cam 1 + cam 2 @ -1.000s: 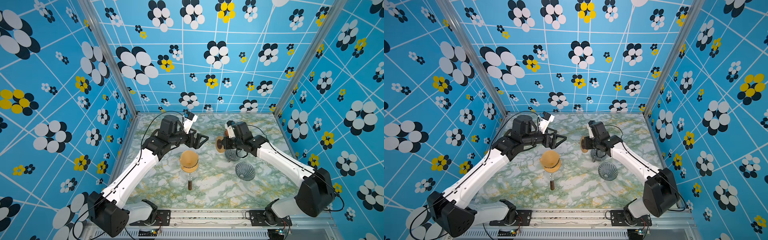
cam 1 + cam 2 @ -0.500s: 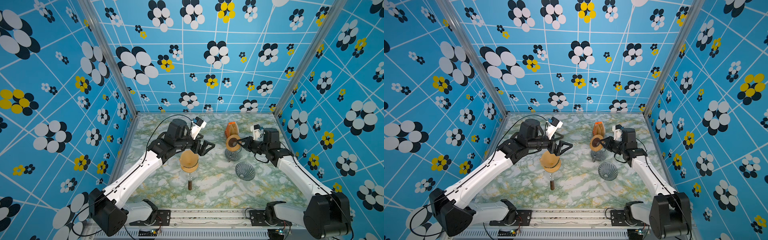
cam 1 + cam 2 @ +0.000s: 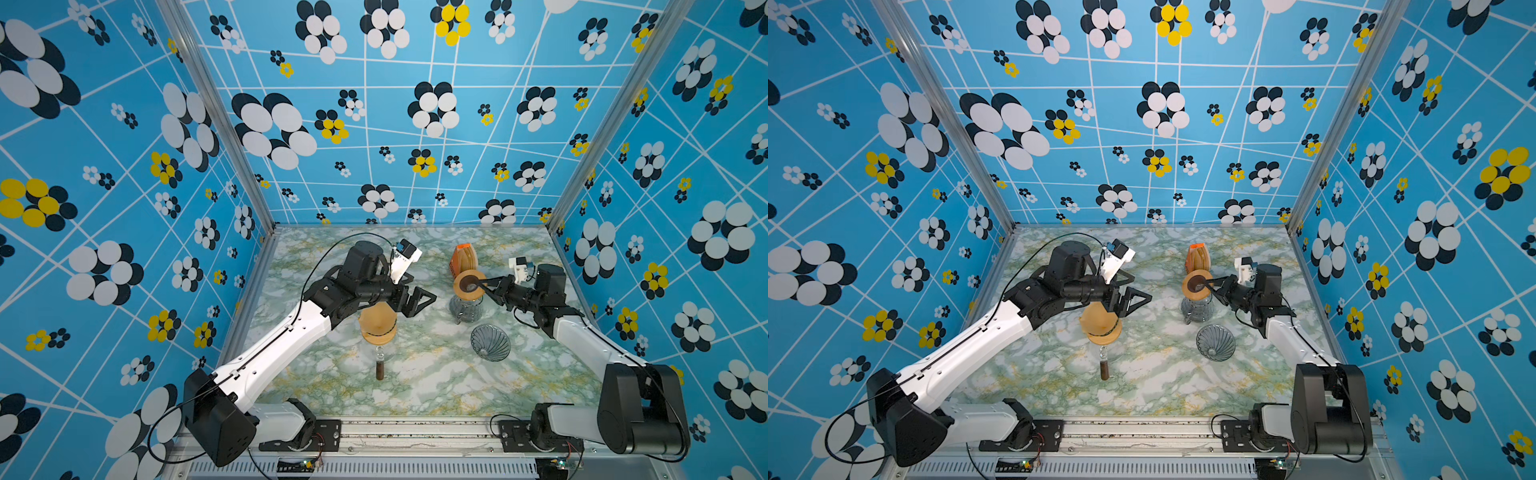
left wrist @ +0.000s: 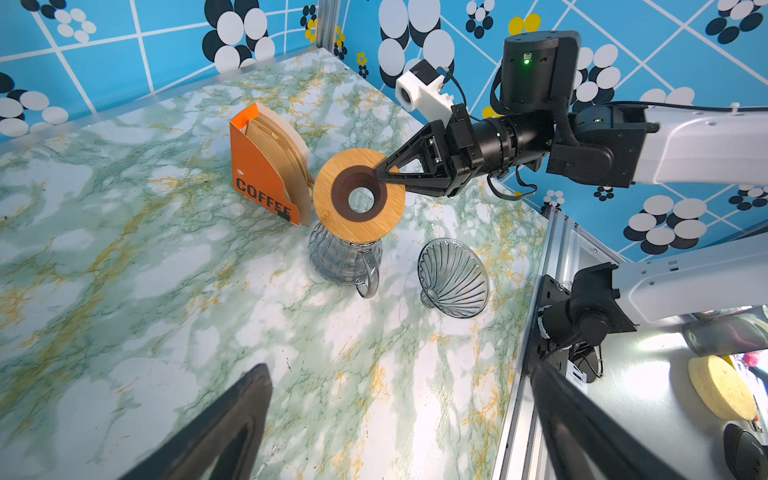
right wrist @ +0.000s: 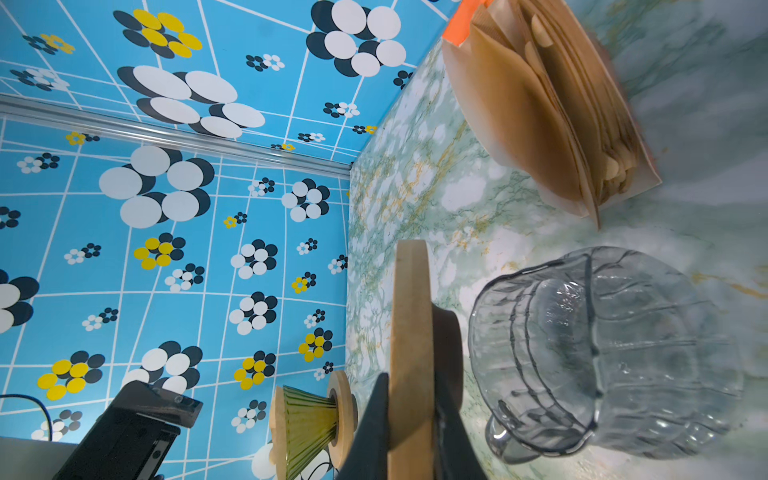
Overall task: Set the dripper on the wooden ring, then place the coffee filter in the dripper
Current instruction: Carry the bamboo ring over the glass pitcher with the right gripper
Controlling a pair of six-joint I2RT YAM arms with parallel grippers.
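Note:
Brown paper coffee filters (image 4: 276, 164) stand in an orange holder (image 3: 462, 258) at the back of the table. A grey ribbed glass dripper (image 3: 490, 343) lies on its side in front of a glass carafe (image 3: 466, 311). My right gripper (image 3: 478, 286) is shut on the rim of a wooden ring (image 4: 361, 226), holding it flat just above the carafe mouth. The right wrist view shows the ring (image 5: 409, 311) edge-on between the two fingers. My left gripper (image 3: 419, 300) hangs open and empty left of the carafe, well above the table.
A green ribbed cone with wooden collar and lid (image 3: 376, 328) stands under my left forearm, with a brown handle (image 3: 379, 370) in front of it. Blue flowered walls close in three sides, and a metal rail (image 3: 415, 428) runs along the front.
My right arm has swung out to the right and turned the wooden ring from tilted to flat over the carafe. My left gripper has moved right, towards the carafe.

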